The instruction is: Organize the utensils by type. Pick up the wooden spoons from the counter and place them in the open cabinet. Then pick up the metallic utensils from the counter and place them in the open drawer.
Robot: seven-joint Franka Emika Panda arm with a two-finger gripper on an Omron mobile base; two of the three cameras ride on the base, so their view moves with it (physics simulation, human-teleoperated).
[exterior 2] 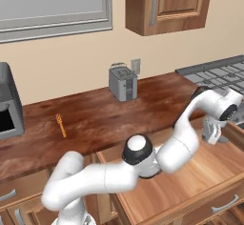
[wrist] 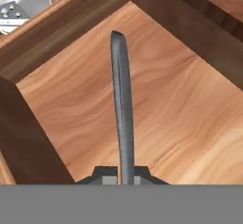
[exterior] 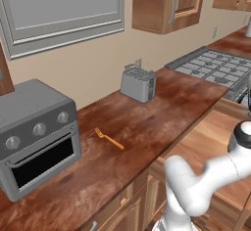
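My gripper (exterior 2: 212,136) hangs over the back right corner of the open drawer (exterior 2: 190,186), shut on a slim dark grey metal utensil (wrist: 121,99). In the hand view this utensil sticks out from between the fingers of the gripper (wrist: 122,178), above the drawer's light tan floor (wrist: 185,109). The small orange-gold fork (exterior: 109,139) (exterior 2: 60,124) lies loose on the dark reddish-brown counter (exterior: 162,112), left of the toaster. The wooden spoon is out of view. A brown wall cabinet (exterior 2: 164,5) (exterior: 166,5) with a grey bar handle hangs above the counter.
A grey toaster oven (exterior: 37,137) stands at the counter's left end. A silver toaster (exterior: 138,84) (exterior 2: 122,82) sits against the wall. The stovetop (exterior: 215,66) lies to the right. The drawer's brown walls (wrist: 61,33) stand close around the hand.
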